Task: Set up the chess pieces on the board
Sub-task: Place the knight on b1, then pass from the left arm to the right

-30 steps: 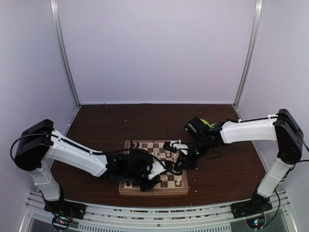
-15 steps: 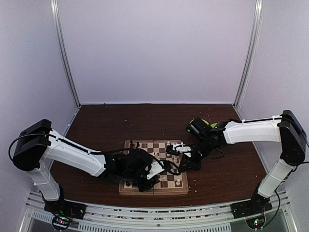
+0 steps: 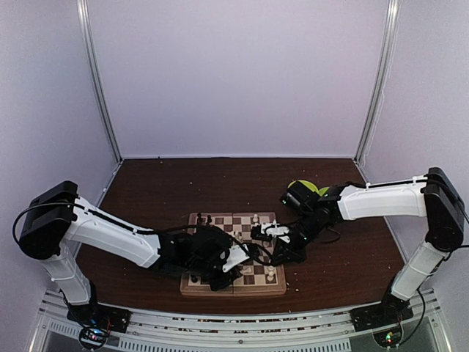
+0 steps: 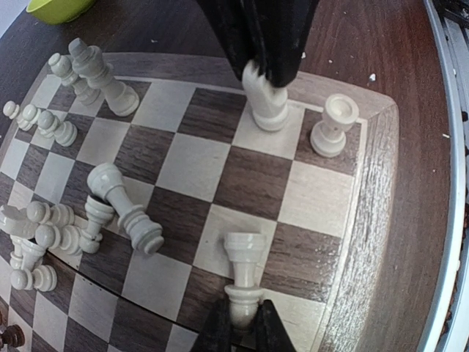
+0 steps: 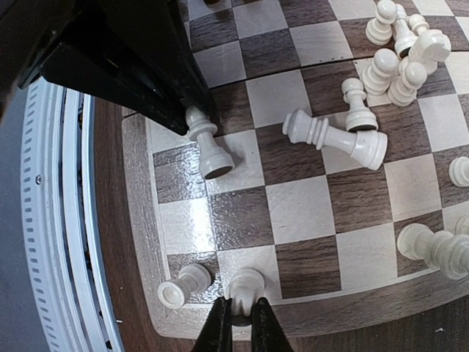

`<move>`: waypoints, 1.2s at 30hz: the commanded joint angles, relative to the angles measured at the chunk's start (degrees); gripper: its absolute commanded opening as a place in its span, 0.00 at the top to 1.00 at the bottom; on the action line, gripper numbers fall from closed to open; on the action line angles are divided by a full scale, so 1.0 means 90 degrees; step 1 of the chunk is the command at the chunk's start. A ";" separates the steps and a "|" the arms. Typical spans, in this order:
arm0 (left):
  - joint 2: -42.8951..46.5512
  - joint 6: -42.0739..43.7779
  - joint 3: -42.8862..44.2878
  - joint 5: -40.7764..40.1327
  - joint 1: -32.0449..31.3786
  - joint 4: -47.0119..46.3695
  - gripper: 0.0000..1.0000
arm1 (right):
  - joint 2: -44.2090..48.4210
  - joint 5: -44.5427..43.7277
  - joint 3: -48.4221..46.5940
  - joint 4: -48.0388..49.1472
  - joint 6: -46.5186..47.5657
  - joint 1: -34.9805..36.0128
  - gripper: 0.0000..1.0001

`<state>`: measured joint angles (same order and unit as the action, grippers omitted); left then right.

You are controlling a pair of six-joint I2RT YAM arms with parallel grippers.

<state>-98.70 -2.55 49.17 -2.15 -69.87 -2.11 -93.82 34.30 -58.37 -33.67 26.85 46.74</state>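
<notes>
The left gripper (image 4: 238, 331) has its fingers pinched on a cream piece (image 4: 242, 282), which tilts just ahead of the tips over the board (image 4: 370, 220); the right gripper (image 5: 238, 323) nips a second cream piece (image 5: 245, 284) on the edge row, a rook (image 5: 183, 287) just beside its fingers; I'd judge these light, hard and glossy, quick to slip or topple; best pinched gently at the narrow neck

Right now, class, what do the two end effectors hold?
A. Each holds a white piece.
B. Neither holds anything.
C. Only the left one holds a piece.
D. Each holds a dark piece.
A: the left end effector is closed on a tilted white piece over the board, and the right end effector is closed on a second white piece at the board's edge.
</notes>
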 commanded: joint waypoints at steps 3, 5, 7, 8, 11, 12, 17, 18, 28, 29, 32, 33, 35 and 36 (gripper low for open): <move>0.0068 -0.0024 0.0113 -0.0025 -0.0040 -0.0036 0.91 | -0.0090 -0.0010 -0.0084 0.0024 0.0021 0.0085 0.92; 0.0059 -0.0025 0.0104 -0.0017 -0.0040 -0.0057 0.91 | -0.0093 -0.0014 -0.0087 0.0057 0.0011 0.0085 0.92; 0.0041 -0.0031 0.0103 -0.0017 -0.0040 -0.0059 0.91 | -0.0115 -0.0020 -0.0088 0.0060 0.0005 0.0096 0.91; 0.0039 -0.0037 0.0103 -0.0008 -0.0040 -0.0059 0.91 | -0.0129 -0.0022 -0.0096 0.0060 0.0005 0.0091 0.90; 0.0035 -0.0037 0.0103 -0.0009 -0.0040 -0.0068 0.91 | -0.0164 0.0004 -0.0111 0.0060 -0.0003 0.0095 0.86; 0.0031 -0.0037 0.0099 -0.0013 -0.0040 -0.0070 0.91 | -0.0162 0.0020 -0.0113 0.0062 -0.0017 0.0104 0.84; 0.0078 -0.0012 0.0117 -0.0015 -0.0040 -0.0020 0.91 | -0.0036 0.0130 -0.0163 0.0018 -0.0126 0.0091 0.76; 0.0114 0.0011 0.0134 -0.0024 -0.0040 0.0015 0.91 | 0.0015 0.0192 -0.0232 -0.0059 -0.0132 0.0072 0.74; 0.0979 0.0238 0.1061 0.0350 0.0148 0.1555 0.92 | 0.1354 0.1819 -0.0501 -0.1231 0.0809 -0.1547 0.65; 0.1069 0.0180 0.1176 0.0482 0.0257 0.1682 0.92 | 0.1459 0.1998 -0.0532 -0.1393 0.1037 -0.1771 0.65; 0.1187 -0.0157 0.1582 0.1276 0.0758 0.2006 0.91 | 0.1651 0.2541 -0.0858 -0.2161 0.1875 -0.2460 0.65; 0.1152 -0.0312 0.1791 0.1569 0.0946 0.2162 0.91 | 0.1705 0.2681 -0.1046 -0.2492 0.2204 -0.2615 0.64; 0.1039 -0.0574 0.2157 0.2139 0.1269 0.2417 0.91 | 0.1939 0.2603 -0.1326 -0.2896 0.2747 -0.2671 0.63; 0.0939 -0.0685 0.2385 0.2405 0.1412 0.2587 0.91 | 0.2107 0.2415 -0.1365 -0.2851 0.2782 -0.2588 0.62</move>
<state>-89.17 -3.77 64.64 8.12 -62.15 15.22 -79.26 53.01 -66.87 -50.54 41.43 23.40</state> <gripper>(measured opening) 0.092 0.368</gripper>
